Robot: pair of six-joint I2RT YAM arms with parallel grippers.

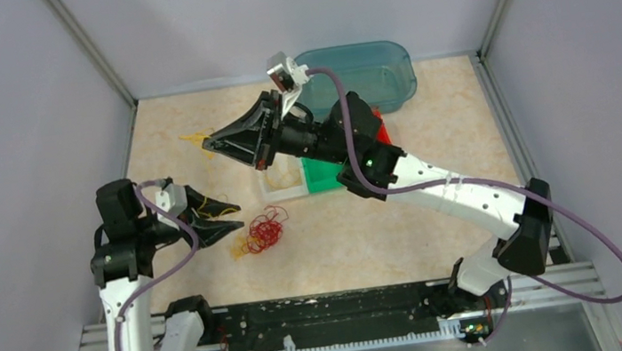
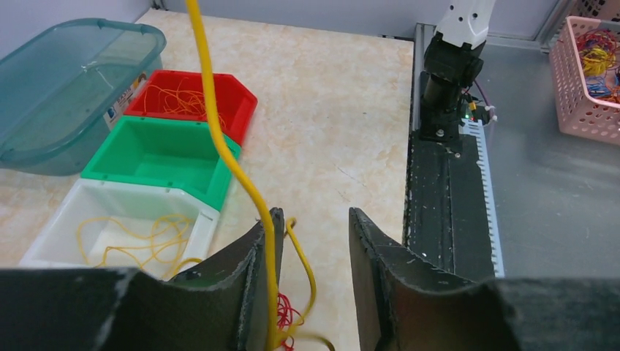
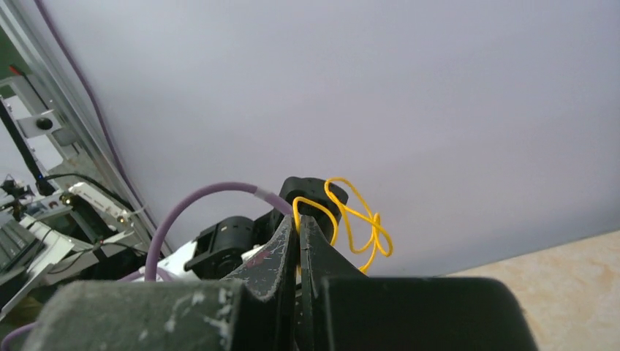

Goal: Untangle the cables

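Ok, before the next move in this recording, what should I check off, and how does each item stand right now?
1. Right end effector shut on the yellow cable: ok, a loop sticks out past the closed tips.
2. Left end effector gripping the yellow strand: not ok, its jaws stand open and the strand only runs between them along one finger.
3. Strand and held cable are the same wire: cannot tell.
4. Red clump sorted: not ok, it lies bunched on the table.
5. White bin has room: ok, it holds only a few yellow loops.
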